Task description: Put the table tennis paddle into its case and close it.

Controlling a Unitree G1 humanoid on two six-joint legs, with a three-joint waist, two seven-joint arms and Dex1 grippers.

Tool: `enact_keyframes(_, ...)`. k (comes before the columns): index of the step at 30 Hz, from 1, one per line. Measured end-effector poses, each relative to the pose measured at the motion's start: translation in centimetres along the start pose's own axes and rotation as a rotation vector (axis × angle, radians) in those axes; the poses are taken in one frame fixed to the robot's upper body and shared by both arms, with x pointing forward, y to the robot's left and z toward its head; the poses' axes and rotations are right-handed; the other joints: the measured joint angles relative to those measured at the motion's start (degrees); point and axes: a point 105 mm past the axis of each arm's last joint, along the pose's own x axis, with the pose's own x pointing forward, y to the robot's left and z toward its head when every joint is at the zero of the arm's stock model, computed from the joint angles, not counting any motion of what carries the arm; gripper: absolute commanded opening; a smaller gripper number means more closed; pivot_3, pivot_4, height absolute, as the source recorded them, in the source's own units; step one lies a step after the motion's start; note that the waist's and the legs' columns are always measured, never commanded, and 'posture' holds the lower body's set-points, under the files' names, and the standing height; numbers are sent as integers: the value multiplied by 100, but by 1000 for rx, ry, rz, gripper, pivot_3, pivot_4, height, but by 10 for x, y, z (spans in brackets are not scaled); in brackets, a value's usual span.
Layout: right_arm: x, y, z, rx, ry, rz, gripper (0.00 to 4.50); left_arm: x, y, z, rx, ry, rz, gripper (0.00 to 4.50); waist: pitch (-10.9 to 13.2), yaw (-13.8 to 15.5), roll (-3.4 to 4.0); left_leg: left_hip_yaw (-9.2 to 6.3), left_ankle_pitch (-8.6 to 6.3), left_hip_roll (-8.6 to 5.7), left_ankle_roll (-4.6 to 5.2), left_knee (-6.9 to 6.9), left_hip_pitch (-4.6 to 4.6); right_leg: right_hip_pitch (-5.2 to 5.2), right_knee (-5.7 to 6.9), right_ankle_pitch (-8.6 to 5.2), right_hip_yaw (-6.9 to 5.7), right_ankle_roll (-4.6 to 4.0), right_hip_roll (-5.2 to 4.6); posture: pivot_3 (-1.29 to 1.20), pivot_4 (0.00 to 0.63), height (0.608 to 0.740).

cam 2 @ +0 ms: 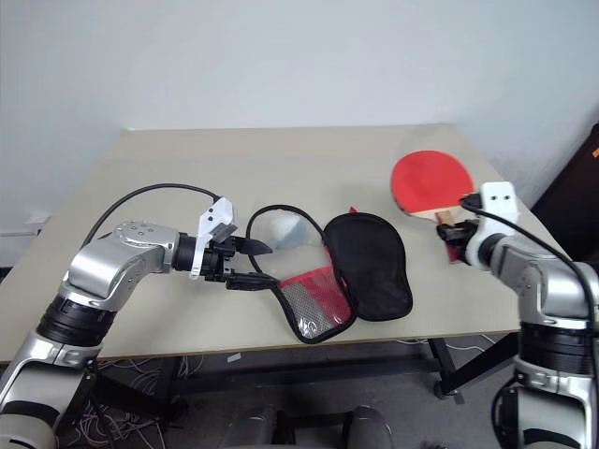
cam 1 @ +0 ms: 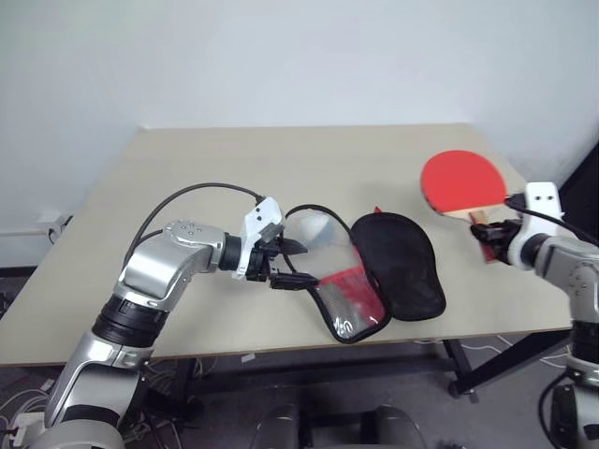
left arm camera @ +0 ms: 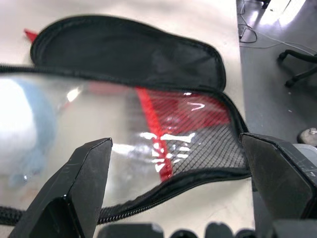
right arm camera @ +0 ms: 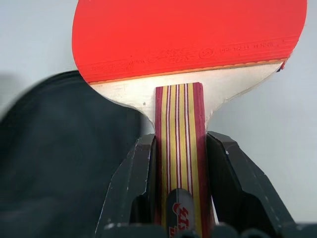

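Table (cam 1: 187, 168), case (cam 1: 398, 267) open, edge half-hidden

A plain beige surface (cam 1: 234, 168) stands against a bare white wall (cam 1: 281, 56), lit evenly with no hard shadows. At the far left, low on the wall, a white socket (cam 1: 51, 223) has cables running from it, and more loose cables (cam 1: 23, 412) lie on the grey floor near the left under the surface. On the right, black metal legs (cam 1: 487, 360) of the surface reach down to the floor.
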Motion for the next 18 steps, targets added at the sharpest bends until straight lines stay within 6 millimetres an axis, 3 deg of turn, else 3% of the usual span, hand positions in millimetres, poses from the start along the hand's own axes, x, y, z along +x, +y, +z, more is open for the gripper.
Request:
enact_keyframes(4,9,36,-12,24,47,62,1144,1,2,3,19,-2,4,4500,0,7,4,1,-1,-2,-2,-1,-6,-4,0,0,0,0,-1,0,0,724)
enact_keyframes(13,9,45,-25,62,104,44,1144,3,3,2,10,-1,-4,4500,0,-17,3,3,-5,0,-11,-4,-5,-7,1,0,1,0,4,0,0,724)
enact_keyframes(18,8,60,-47,93,158,71,1144,2,5,0,5,4,5,4500,0,-16,3,5,-5,0,-12,-5,-6,-7,1,0,1,0,3,0,0,724)
